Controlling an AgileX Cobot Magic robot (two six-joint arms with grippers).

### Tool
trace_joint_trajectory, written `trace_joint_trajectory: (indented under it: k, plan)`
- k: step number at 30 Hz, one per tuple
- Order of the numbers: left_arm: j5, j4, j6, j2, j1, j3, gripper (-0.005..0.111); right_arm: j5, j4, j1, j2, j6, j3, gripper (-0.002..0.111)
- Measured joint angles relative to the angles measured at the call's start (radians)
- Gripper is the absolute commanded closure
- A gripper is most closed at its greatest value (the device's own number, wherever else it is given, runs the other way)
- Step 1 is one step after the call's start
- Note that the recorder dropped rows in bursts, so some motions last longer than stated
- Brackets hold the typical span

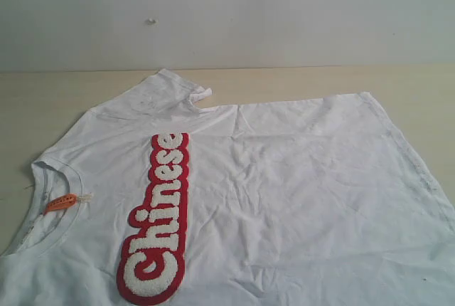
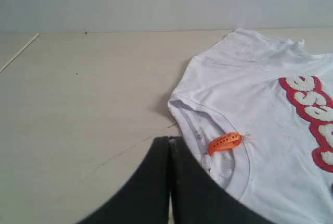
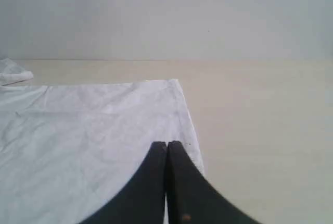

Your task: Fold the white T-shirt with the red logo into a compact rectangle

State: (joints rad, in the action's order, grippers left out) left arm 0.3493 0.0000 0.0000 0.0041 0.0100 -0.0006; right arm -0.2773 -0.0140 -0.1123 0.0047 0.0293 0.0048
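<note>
The white T-shirt (image 1: 284,192) lies spread flat on the table, collar to the left and hem to the right. Its red logo (image 1: 158,220) reading "Chinese" runs across the chest. A small orange neck tag (image 1: 61,202) sits inside the ribbed collar. No gripper shows in the exterior view. In the left wrist view my left gripper (image 2: 170,139) is shut with nothing in it, just off the collar beside the orange neck tag (image 2: 225,142) of the T-shirt (image 2: 260,104). My right gripper (image 3: 167,144) is shut and empty above the T-shirt (image 3: 88,130) near its hem edge.
The light wooden table (image 1: 43,99) extends bare to the left of the shirt and along the back, where it meets a pale wall (image 1: 227,14). The far sleeve (image 1: 170,89) is bunched toward the back. Bare tabletop (image 3: 260,140) lies beyond the hem.
</note>
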Motion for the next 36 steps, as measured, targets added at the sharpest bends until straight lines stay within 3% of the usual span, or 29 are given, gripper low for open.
trace_joint_trajectory:
  k: [8,13,19,26,30,36]
  plan:
    - [-0.037,0.000,0.016,0.000,0.000,0.002,0.107,0.033,-0.058,0.000,0.000,0.000,0.000,0.108]
    - [-0.133,-0.080,0.019,0.000,0.000,0.002,0.107,0.090,-0.063,0.000,0.000,-0.022,0.000,0.108]
    - [-0.339,-0.215,-0.101,0.000,0.000,0.002,0.107,0.357,-0.063,0.000,0.000,-0.004,0.000,0.108]
    - [-0.519,-0.282,-0.256,0.000,0.000,0.000,0.107,0.714,-0.063,0.000,0.000,0.302,0.000,0.108]
    - [-0.519,-0.282,-0.291,0.000,0.000,-0.080,0.107,0.778,-0.094,0.000,0.000,0.489,-0.062,0.108]
    - [-0.422,-0.229,-0.295,0.096,0.000,-0.329,0.107,0.609,-0.177,0.000,0.057,0.534,-0.296,0.108]
